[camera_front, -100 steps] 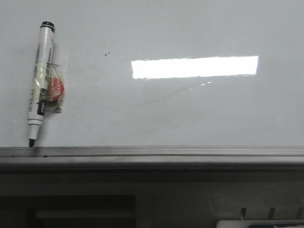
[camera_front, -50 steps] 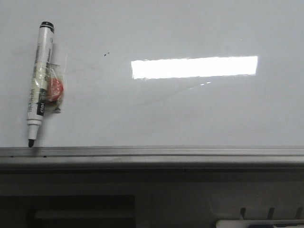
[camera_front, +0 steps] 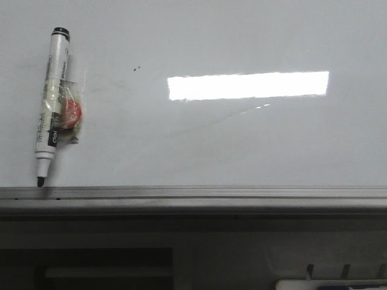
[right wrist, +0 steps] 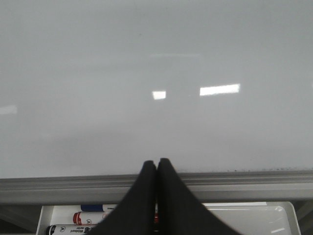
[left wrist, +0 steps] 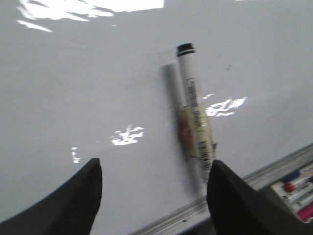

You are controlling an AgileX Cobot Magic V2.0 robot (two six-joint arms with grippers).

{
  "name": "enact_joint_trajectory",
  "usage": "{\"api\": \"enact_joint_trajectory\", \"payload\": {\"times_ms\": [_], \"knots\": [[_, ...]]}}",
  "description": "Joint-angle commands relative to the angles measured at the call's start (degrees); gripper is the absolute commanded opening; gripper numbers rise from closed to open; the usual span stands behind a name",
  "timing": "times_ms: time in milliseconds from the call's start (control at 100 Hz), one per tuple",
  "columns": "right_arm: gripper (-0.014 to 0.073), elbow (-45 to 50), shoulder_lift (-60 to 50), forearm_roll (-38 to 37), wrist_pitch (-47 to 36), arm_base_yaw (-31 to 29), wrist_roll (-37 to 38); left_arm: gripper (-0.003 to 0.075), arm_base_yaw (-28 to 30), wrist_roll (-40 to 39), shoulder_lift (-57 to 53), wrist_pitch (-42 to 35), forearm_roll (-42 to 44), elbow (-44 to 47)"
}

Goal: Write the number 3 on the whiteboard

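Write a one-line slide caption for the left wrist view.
Open left gripper hovers before the marker lying on the whiteboard; no number 3 drawn yet.

The whiteboard [camera_front: 242, 139] lies open across its middle and right, broad room for an end effector to pass. The only thing on it is a marker [camera_front: 49, 103] at the far left, tip touching the grey edge rail [camera_front: 193, 194], with a red-capped packet [camera_front: 71, 115] taped alongside. The rail borders the near side; beyond it, a tray of markers [right wrist: 83, 223] sits lower.
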Motion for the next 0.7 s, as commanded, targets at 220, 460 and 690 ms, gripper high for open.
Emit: {"api": "enact_joint_trajectory", "payload": {"times_ms": [220, 460, 690], "knots": [[-0.0043, -2.19, 0.75, 0.15, -4.61, 0.09, 0.00, 0.0429, -13.05, -0.20, 12.70, -16.63, -7.58, -1.83], [-0.0043, -2.19, 0.75, 0.15, -4.61, 0.09, 0.00, 0.0429, -16.44, -0.31, 21.92, -24.34, -11.20, -1.95], [-0.0043, -2.19, 0.75, 0.15, -4.61, 0.09, 0.00, 0.0429, -18.67, -0.31, 29.56, -26.80, -12.91, -4.15]]}}
